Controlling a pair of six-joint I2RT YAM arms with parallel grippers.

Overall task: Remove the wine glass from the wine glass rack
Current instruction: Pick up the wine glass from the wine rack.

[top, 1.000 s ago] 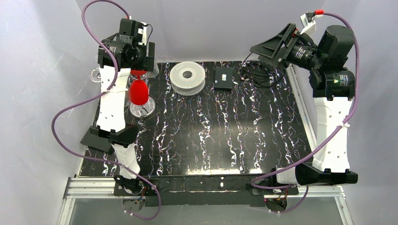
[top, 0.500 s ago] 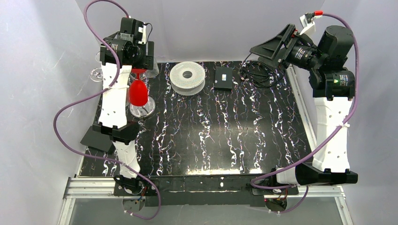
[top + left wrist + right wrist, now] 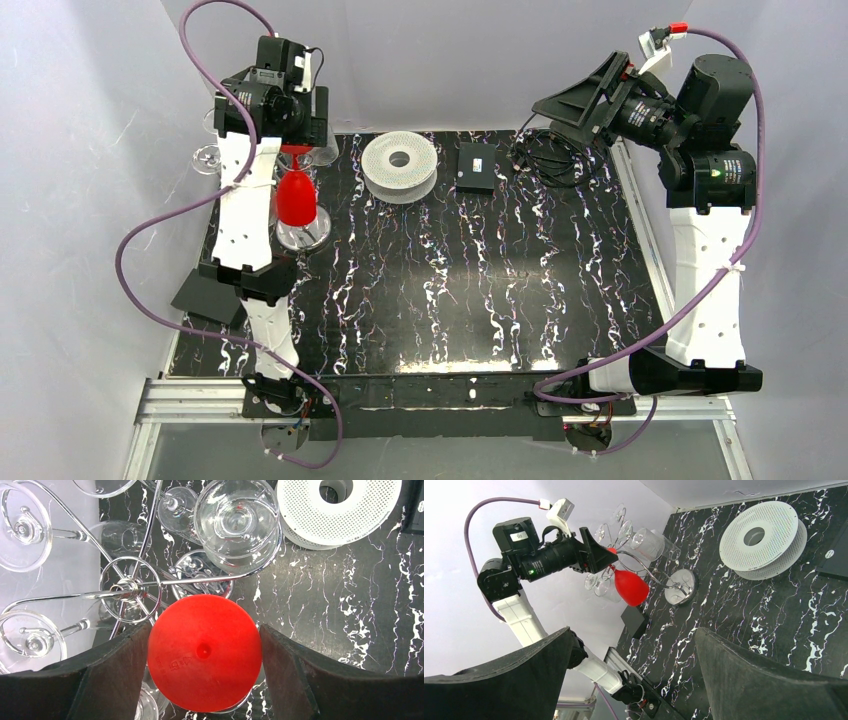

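Glass point(image 3: 204, 652), red, hangs bowl down at the table's point(image 3: 480, 290) 10 o'clock corner, its round foot uppermost. The left gripper point(image 3: 202, 630) is clenched on that foot, one finger touching the rim at 9 o'clock and the other at 3. The rack's point(image 3: 130, 585) wire hub sits just beside the foot at 10 o'clock, and its chrome base lies under the bowl. Whether the stem rests in a rack arm, I cannot tell. Clear glasses point(image 3: 237, 522) hang on the arms from 9 round to 1 o'clock. A white spool point(image 3: 399, 165) lies at the table's 12 o'clock edge, a black box point(image 3: 476, 165) just beside it at 3. The right gripper point(image 3: 633, 630) is raised at the 2 o'clock corner, jaws spread wide, grasping nothing.
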